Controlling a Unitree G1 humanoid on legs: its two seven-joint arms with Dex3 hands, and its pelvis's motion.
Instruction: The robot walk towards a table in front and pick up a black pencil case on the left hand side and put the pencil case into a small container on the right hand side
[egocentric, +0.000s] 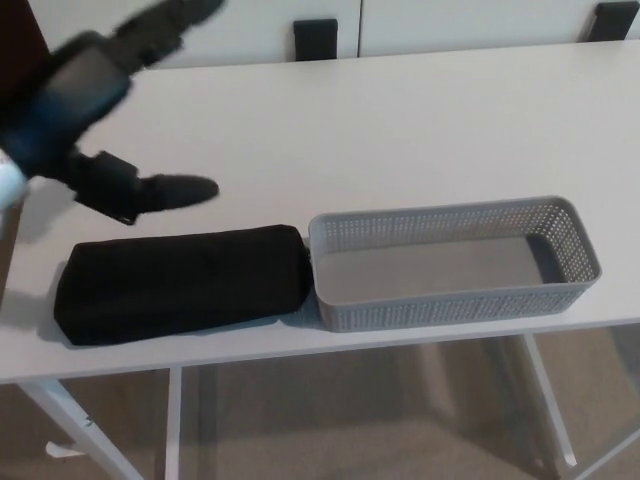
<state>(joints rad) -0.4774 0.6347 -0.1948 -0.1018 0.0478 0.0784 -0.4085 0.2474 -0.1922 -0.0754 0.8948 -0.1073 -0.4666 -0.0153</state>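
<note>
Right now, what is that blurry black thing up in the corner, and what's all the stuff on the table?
That blurry thing is a robot's left hand, with a thumb and two thick fingers spread apart, holding nothing. The picture comes from a camera on the robot's head, looking down. On the white table lies a black pencil case, and right beside it sits a grey basket with little holes and nothing inside. The hand is above the table, behind the pencil case, not touching it. The robot's other hand isn't in the picture.

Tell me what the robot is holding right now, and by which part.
Nothing is held. The left hand is open above the table, apart from the pencil case, which lies flat beside the empty container. The right hand is not in view.
</note>
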